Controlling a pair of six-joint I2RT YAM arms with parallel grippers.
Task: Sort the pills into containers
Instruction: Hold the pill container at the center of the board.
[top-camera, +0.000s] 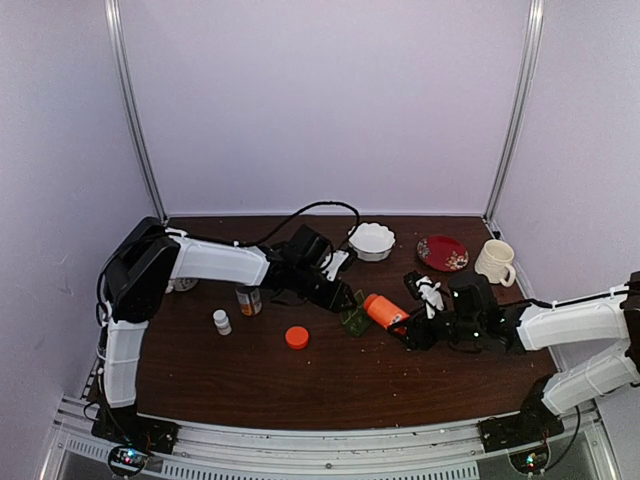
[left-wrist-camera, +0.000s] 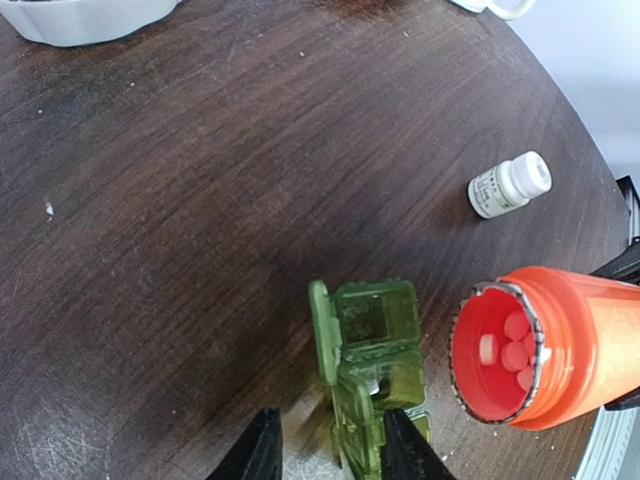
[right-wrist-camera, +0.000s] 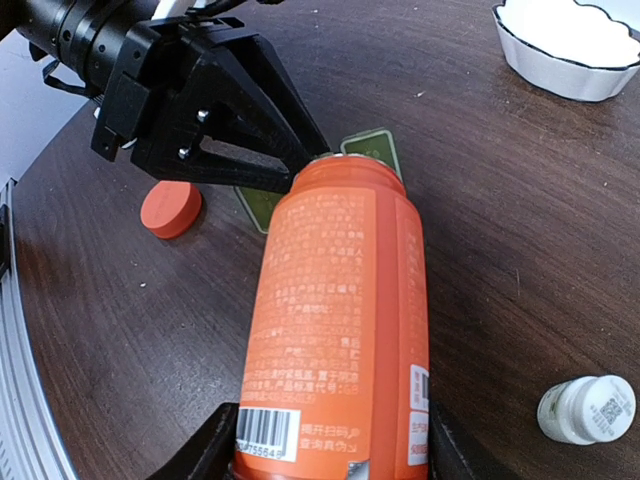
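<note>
Left gripper (left-wrist-camera: 330, 442) straddles the box (left-wrist-camera: 385, 385) at frame bottom, jaws not yet tight. Right gripper (right-wrist-camera: 328, 445) clamps the bottle (right-wrist-camera: 345, 310): tip slowly, mouth over one cell (left-wrist-camera: 372, 318).

The pill box (left-wrist-camera: 375, 330) lies between the left gripper's (left-wrist-camera: 330, 435) fingers. The tipped bottle (right-wrist-camera: 345, 320), pills (left-wrist-camera: 515, 345) inside, lies just right of it, a cap (top-camera: 297, 337) to its left.

From my station the counter (left-wrist-camera: 200, 200) reads as dark wood with coarse grain and a dull sheen. The pill box (left-wrist-camera: 375, 325) is translucent green plastic, glossy. The orange bottle (right-wrist-camera: 345, 300) is smooth, shiny plastic; the pills (left-wrist-camera: 515, 345) inside look chalky matt. The left hand (left-wrist-camera: 328, 450) is matt black plastic. The bowl (right-wrist-camera: 560, 80) looks like glazed white ceramic.
</note>
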